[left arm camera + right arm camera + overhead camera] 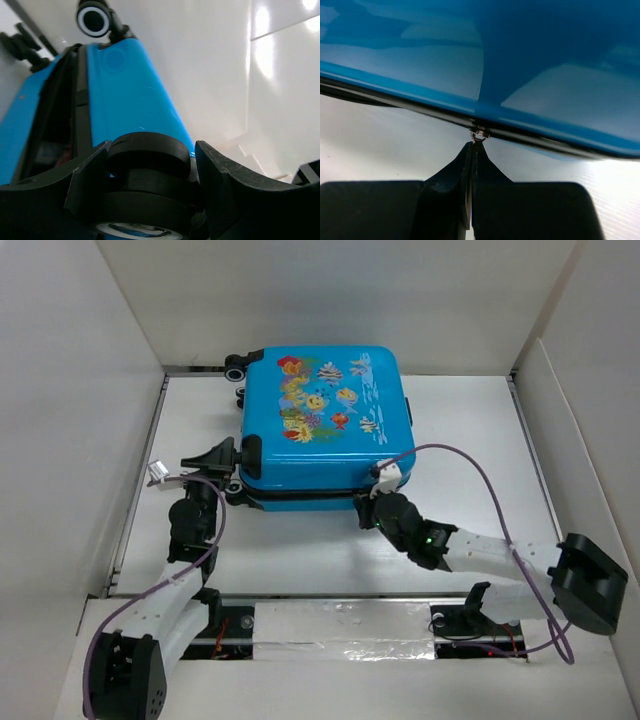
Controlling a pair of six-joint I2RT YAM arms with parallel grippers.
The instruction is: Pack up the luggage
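The blue luggage [320, 425] with the fish print lies flat at the back middle of the table, its two shells together with a dark seam along the front. My left gripper [222, 457] is at its near left corner, its fingers closed round a black wheel [149, 165]. The shell [127, 95] runs away from it to a far wheel [93, 18], with a dark gap [55, 135] between the shells. My right gripper [372, 502] is at the front edge, shut [473, 149] on the small metal zipper pull [480, 135] on the black zip track.
White walls [70, 390] close in the table on the left, back and right. A small white cable mount sticks out to the left on the left gripper. A foil-taped rail [345, 632] runs along the near edge between the arm bases.
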